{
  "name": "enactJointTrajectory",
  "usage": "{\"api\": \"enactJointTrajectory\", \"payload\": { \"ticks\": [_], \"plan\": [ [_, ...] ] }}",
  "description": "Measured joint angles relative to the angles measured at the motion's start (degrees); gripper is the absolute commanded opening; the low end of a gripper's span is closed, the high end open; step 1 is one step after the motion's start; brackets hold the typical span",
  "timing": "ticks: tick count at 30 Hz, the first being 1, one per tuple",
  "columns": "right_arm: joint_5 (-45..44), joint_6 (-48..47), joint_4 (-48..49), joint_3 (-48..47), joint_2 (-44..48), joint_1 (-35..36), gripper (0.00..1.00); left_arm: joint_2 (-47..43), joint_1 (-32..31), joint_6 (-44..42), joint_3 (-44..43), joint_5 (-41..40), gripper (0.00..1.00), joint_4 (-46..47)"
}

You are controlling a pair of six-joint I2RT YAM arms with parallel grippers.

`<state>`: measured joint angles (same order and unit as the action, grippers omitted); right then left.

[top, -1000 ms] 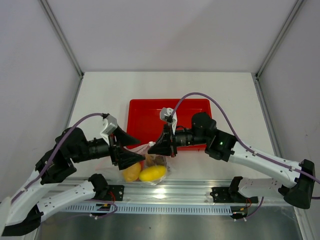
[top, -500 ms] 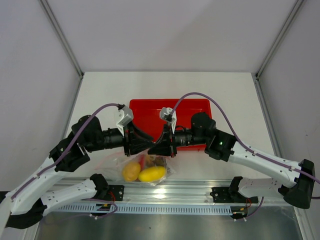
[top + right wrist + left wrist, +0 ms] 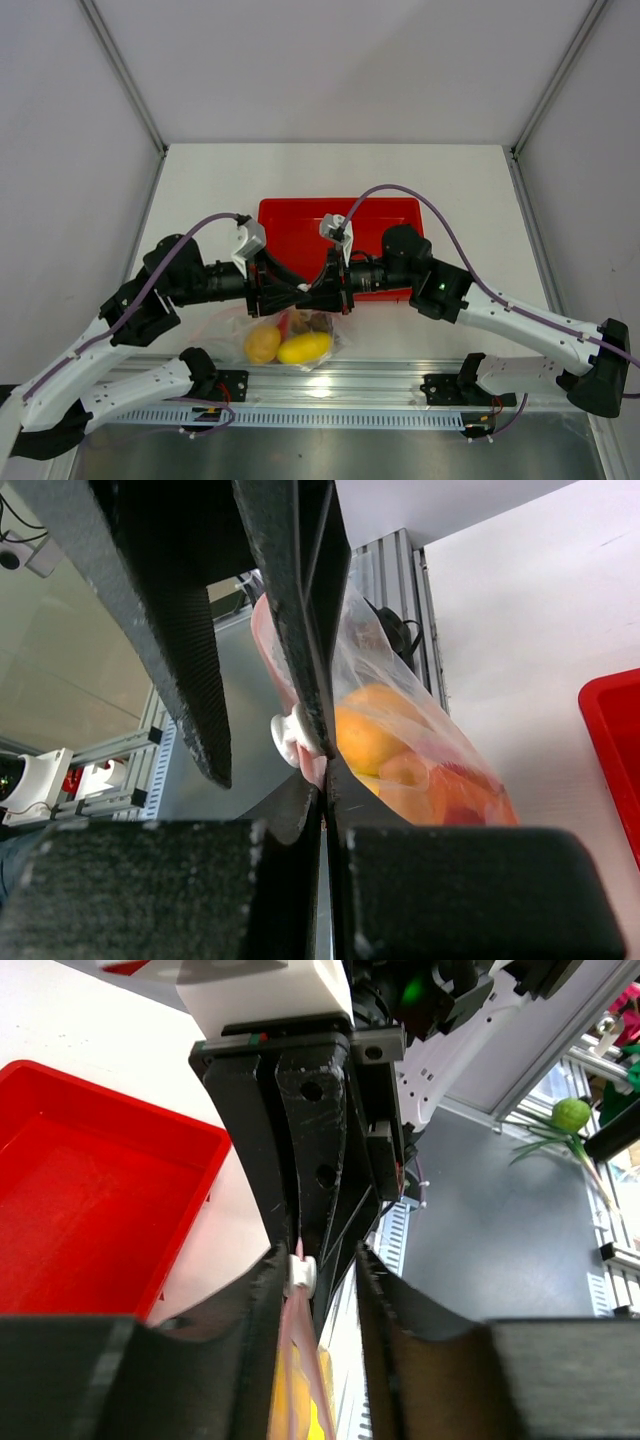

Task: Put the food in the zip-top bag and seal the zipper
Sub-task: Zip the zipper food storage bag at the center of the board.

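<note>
Now zip-top bag (image 3: 222, 326) holds yellow fruits (image 3: 305, 347), orange chunks (image 3: 440, 792) — red tray (image 3: 300, 225) behind.

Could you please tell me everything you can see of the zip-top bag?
The zip-top bag is a clear, thin plastic pouch with a pinkish zipper strip and a white slider at its mouth. It bulges with yellow fruits and orange chunks. Its filled bottom appears to hang above the table near the front edge, mouth raised. The right hand is shut on the mouth edge; the left hand straddles the slider, fingers apart.
</note>
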<state>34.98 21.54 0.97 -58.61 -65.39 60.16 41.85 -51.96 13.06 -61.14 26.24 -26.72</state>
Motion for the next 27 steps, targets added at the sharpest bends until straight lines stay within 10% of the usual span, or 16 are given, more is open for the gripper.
{"api": "enactJointTrajectory", "payload": {
  "ticks": [7, 14, 27],
  "plan": [
    [-0.02, 0.87, 0.0, 0.0, 0.0, -0.39, 0.0, -0.02, 0.0, 0.26, 0.48, 0.09, 0.4, -0.39],
    [0.44, 1.18, -0.09, 0.0, 0.13, -0.35, 0.0, -0.35, 0.02, 0.39, 0.72, -1.14, 0.01, -0.85],
    [-5.29, 7.41, 4.98, 4.09, 2.58, -0.28, 0.0, -0.35, 0.02, 1.01, 0.81, -2.75, 0.01, -0.79]
  ]
}}
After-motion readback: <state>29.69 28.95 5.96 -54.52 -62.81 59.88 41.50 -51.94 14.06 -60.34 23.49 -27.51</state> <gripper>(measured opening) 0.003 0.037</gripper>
